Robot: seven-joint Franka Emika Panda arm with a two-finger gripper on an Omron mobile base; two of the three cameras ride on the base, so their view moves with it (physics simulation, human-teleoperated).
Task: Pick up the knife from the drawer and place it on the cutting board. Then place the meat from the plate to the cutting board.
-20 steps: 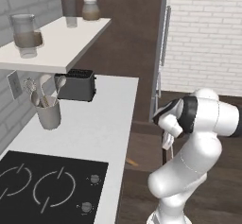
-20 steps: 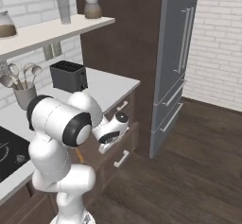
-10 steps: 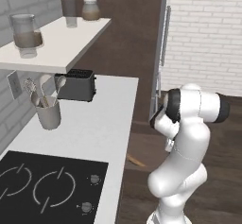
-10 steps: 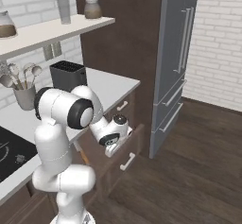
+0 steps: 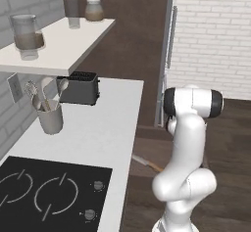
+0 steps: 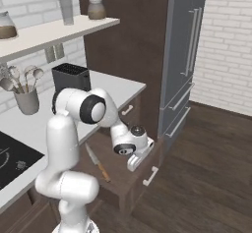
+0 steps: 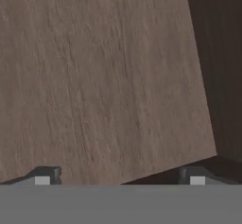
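The drawer (image 6: 129, 178) is pulled open, and the knife (image 6: 98, 163) is seen lying inside, near its worktop-side edge. The hand (image 6: 137, 159) is held open over the drawer's front edge, empty. Both placements are judged outstanding.

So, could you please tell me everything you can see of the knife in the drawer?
The knife lies flat on the floor of the open drawer, under the counter's edge. It has a long, pointed silver-grey blade and an orange-brown handle that looks wooden. In the right base view the blade points back toward the counter and the handle toward the drawer's front. The gripper hangs beside it without touching it; nothing else touches the knife.
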